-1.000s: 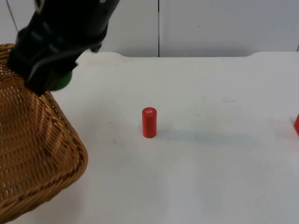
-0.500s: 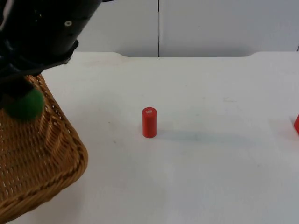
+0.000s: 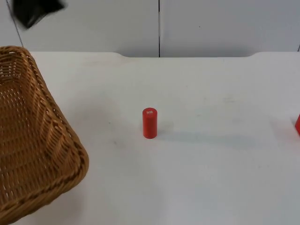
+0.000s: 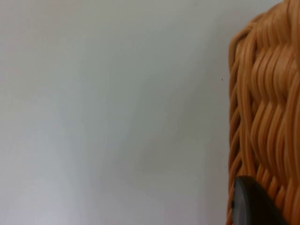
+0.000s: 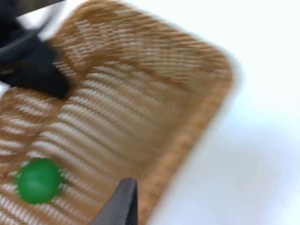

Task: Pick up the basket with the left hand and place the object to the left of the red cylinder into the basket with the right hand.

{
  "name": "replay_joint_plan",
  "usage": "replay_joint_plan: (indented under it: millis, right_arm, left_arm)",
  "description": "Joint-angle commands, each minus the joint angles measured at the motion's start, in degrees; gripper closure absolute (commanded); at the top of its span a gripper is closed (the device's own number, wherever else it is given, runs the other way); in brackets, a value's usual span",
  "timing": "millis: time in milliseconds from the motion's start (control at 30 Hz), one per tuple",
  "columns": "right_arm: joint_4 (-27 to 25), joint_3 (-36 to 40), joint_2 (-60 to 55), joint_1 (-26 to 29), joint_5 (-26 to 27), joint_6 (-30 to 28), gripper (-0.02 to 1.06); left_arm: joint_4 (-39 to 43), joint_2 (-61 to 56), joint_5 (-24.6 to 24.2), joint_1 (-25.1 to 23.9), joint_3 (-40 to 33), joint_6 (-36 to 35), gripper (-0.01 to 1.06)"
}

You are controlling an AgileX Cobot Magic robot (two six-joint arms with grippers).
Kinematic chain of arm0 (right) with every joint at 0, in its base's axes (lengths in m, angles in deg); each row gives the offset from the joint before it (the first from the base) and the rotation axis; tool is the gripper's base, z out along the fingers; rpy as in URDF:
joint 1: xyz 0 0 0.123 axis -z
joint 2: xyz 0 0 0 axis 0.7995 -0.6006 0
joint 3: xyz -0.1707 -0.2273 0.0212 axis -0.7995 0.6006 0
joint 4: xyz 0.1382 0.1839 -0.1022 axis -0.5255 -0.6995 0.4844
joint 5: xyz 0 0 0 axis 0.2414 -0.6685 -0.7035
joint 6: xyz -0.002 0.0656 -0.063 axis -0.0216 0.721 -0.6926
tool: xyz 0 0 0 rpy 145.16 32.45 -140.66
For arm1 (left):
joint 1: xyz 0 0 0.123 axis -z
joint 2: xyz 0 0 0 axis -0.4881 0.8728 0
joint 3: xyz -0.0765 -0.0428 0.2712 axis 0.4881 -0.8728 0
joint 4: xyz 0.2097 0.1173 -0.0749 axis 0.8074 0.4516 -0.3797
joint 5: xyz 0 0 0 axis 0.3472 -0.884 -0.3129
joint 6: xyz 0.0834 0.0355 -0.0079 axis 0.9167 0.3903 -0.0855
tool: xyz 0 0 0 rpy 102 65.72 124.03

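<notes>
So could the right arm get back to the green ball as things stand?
Probably yes. The green ball lies loose on the floor of the basket, which is open from above with nothing over the ball. The right gripper looks down into the basket from above. The left gripper sits at the rim.

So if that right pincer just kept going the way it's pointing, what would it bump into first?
Most likely the wicker basket: its woven floor lies straight ahead, with the green ball resting in it, off to one side. Depth is hard to judge.
</notes>
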Motion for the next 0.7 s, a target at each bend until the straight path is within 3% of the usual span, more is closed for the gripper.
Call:
replay_joint_plan:
  millis: [0,333,500,667]
  right_arm:
    - [0.31,2.64,4.04,2.35,-1.62,0.64,-0.01]
    - [0.31,24.03,20.98,8.92,0.70,0.64,-0.01]
    - [0.72,30.37,27.52,10.18,0.94,0.64,-0.01]
    - [2.02,31.67,32.38,10.18,0.97,1.07,-0.01]
  left_arm:
    - [-1.69,-0.31,-0.53,-0.24,0.02,-0.18,1.05]
    - [-1.33,-0.31,-0.31,0.01,0.02,0.56,1.05]
    - [-1.74,-0.25,0.78,2.16,0.14,1.08,1.05]
    - [-2.97,3.05,1.21,6.80,2.73,1.08,1.05]
